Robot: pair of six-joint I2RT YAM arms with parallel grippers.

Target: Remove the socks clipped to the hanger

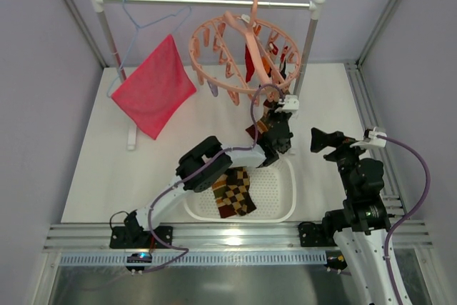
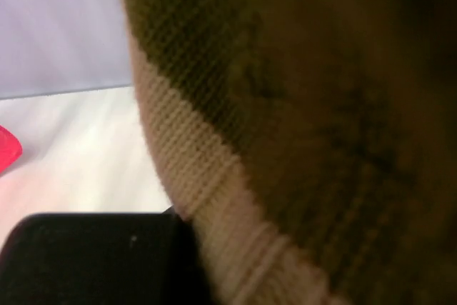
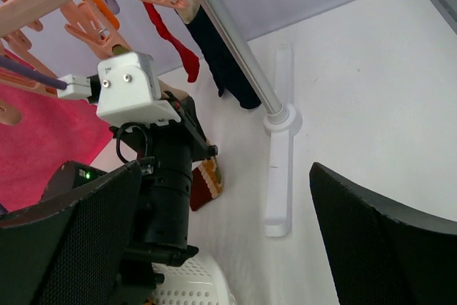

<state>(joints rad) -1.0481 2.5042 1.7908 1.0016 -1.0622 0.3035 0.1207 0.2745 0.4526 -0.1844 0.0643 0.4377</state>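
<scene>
Two claws are in view, and they stand quite differently. The left claw (image 1: 263,135) is raised just below the pink ring hanger (image 1: 214,80), at the upper part of a brown-and-tan sock (image 2: 285,141). That sock's knit fills nearly all of the left wrist view and lies right against the claw. Only one black finger (image 2: 93,255) shows, at the lower left, with the fabric's edge touching it. The other finger is hidden behind the sock, so I cannot tell whether this claw is clamped on the sock or merely against it.

The right claw (image 1: 325,139) hangs to the right of the left one, clear of it, with its jaws wide apart and nothing between them. It faces the left claw and the hanger.

Above and beyond the left claw, a red sock (image 3: 175,41) and a navy sock (image 3: 221,62) hang from the hanger's clips beside the upright post of the rail (image 1: 207,0). Below and behind the left claw, towards the arm bases, an argyle sock (image 1: 234,192) lies in a white basket (image 1: 282,205) on the bench (image 1: 107,176). Far to the left of both claws, a pink-red cloth (image 1: 153,85) hangs from a blue wire hanger (image 1: 143,16) on the same rail.
</scene>
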